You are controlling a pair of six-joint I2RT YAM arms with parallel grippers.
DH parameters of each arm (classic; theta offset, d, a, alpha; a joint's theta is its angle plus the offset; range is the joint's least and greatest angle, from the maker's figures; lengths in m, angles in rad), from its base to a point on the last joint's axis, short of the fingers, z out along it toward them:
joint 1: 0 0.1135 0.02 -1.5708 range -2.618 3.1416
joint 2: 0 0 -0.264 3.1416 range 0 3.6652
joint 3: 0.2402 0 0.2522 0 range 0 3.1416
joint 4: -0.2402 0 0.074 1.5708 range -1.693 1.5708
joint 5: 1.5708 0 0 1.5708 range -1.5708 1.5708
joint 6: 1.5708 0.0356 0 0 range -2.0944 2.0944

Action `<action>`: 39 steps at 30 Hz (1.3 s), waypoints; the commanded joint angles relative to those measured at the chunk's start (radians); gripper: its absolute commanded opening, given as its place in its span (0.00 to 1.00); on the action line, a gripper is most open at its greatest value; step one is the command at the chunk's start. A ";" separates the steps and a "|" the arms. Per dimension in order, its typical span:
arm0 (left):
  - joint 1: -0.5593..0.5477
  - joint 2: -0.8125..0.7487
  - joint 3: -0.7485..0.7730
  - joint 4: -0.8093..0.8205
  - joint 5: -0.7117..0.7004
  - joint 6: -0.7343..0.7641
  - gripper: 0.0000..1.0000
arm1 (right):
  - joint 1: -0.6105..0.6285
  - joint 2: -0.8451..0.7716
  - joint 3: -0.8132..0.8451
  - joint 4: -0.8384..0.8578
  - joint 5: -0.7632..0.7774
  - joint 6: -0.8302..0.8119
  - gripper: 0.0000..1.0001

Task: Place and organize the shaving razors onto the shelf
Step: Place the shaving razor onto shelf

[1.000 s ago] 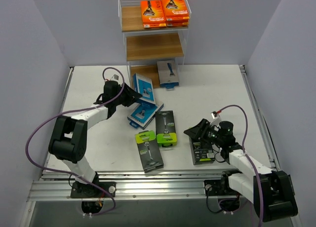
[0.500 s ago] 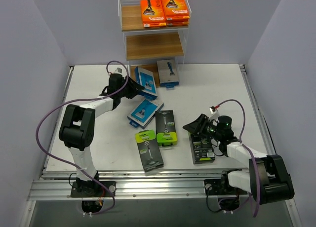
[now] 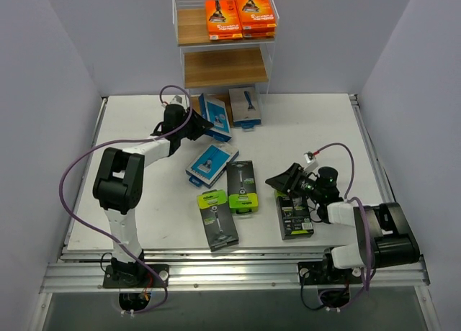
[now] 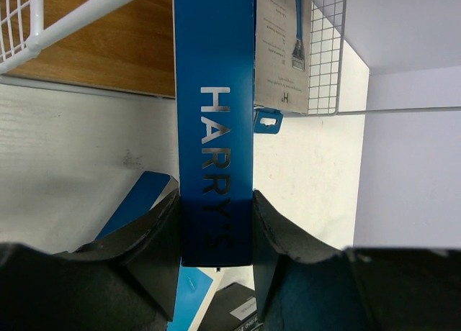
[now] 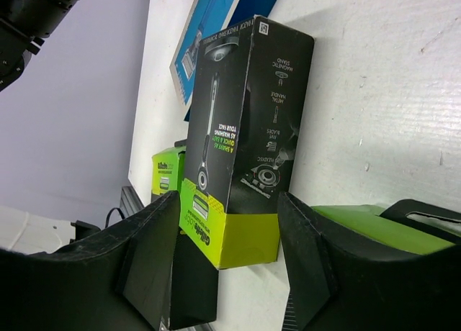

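My left gripper [image 3: 196, 124] [image 4: 216, 219] is shut on a blue razor pack [image 3: 215, 117] [image 4: 215, 93], held on edge at the front of the shelf's [image 3: 180, 43] bottom tier. A blue-and-white pack [image 3: 245, 106] [image 4: 282, 43] lies on that tier. Orange packs [image 3: 240, 18] fill the fenced top tier. My right gripper [image 3: 279, 181] [image 5: 229, 201] is open just above the table, its jaws framing a black pack with a lime end [image 3: 241, 187] [image 5: 245, 129] that lies flat ahead of them.
Another blue pack [image 3: 211, 164] lies mid-table. Two more black-and-lime packs rest near the front, one at the left [image 3: 217, 219] [image 5: 166, 173] and one under the right arm [image 3: 295, 219]. The middle shelf board [image 3: 225, 68] is bare. Grey walls close in on both sides.
The left gripper carried the blue pack a short way to the shelf's bottom tier. The right gripper edged forward toward the black-and-lime pack.
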 commanded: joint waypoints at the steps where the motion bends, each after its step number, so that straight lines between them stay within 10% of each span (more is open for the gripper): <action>1: -0.007 0.000 0.057 0.037 -0.038 0.045 0.16 | -0.013 0.034 -0.016 0.043 0.005 -0.015 0.52; 17: -0.034 0.026 0.087 0.046 -0.136 0.089 0.24 | -0.025 0.055 -0.022 0.082 -0.002 -0.008 0.52; 28: -0.041 0.049 0.133 -0.037 -0.185 0.134 0.78 | -0.027 0.074 -0.025 0.108 -0.008 0.000 0.52; 39: -0.041 0.017 0.127 -0.164 -0.199 0.158 0.83 | -0.028 0.051 -0.039 0.106 -0.011 0.001 0.52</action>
